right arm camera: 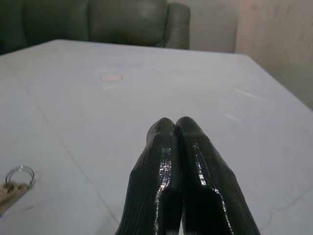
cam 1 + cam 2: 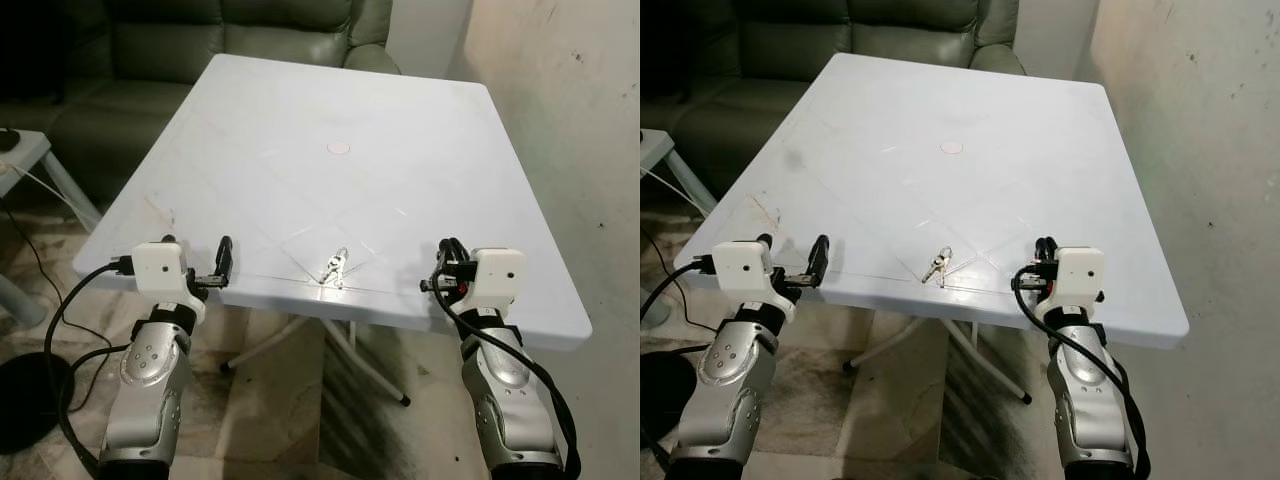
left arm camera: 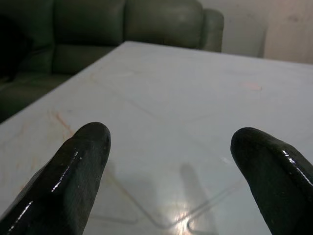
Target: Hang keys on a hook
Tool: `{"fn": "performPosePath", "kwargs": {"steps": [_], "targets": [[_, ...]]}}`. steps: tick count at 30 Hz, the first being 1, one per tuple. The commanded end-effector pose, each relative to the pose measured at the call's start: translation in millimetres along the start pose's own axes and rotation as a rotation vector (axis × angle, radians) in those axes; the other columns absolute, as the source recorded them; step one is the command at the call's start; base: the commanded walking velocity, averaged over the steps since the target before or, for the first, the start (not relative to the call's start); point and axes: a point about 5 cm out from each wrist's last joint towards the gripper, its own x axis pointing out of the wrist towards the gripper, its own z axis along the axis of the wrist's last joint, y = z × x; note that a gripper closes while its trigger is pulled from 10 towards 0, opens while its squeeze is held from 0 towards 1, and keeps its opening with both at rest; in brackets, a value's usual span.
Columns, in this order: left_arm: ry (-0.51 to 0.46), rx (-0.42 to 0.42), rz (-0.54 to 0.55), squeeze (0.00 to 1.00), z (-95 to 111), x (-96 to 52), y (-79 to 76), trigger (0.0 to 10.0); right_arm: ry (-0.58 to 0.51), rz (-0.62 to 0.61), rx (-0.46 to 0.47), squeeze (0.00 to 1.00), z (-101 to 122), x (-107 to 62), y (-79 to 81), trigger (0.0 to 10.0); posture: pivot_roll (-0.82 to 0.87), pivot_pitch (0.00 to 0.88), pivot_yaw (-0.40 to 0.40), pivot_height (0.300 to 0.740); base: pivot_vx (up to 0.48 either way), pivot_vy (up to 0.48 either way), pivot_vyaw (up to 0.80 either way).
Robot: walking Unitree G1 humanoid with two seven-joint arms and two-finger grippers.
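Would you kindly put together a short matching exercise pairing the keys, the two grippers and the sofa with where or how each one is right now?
Things:
1. keys
2. left gripper
3. right gripper
4. sofa

States or places:
A. fingers pressed together
B. behind the far edge of the white table
C. fingers spread apart
D. lying near the table's front edge, between both arms

Pairs: 1-D, 2-C, 3-A, 4-B

The keys (image 2: pixel 335 270) lie on the surface (image 2: pixel 330 110) near its near edge, roughly midway between the left gripper (image 2: pixel 198 258) and the right gripper (image 2: pixel 448 252). A sofa (image 2: pixel 230 40) stands behind the far edge; a wall (image 2: pixel 570 120) runs along the right.
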Motion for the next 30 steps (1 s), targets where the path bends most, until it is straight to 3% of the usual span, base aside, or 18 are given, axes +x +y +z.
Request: {"fn": "performPosePath", "kwargs": {"steps": [1, 13, 21, 30], "targets": [[0.006, 0.016, 0.002, 0.00, -0.6, 3.0, 3.4, 10.0, 0.008, -0.011, -0.015, 0.00, 2.0, 4.1, -4.1, 10.0, 0.01, 0.038, -0.013, 0.740, 0.000, 0.000, -0.78], [-0.006, 0.007, 0.017, 0.00, 3.4, 11.8, 7.2, 10.0, 0.014, -0.013, -0.029, 0.00, 2.8, 7.0, -4.8, 10.0, 0.01, 0.022, -0.012, 0.740, 0.000, 0.000, -0.78], [-0.001, -0.028, 0.018, 0.00, 0.5, 13.7, 6.6, 10.0, 0.019, 0.002, -0.034, 0.00, 1.6, 8.2, -0.9, 10.0, 0.01, 0.011, -0.020, 0.740, 0.000, 0.434, -0.78], [-0.006, -0.031, 0.023, 0.00, 0.2, 13.8, 4.6, 10.0, 0.027, 0.014, -0.037, 0.00, 1.0, 8.2, -0.5, 10.0, 0.01, 0.005, -0.027, 0.740, 0.000, 0.000, -0.78]]}}
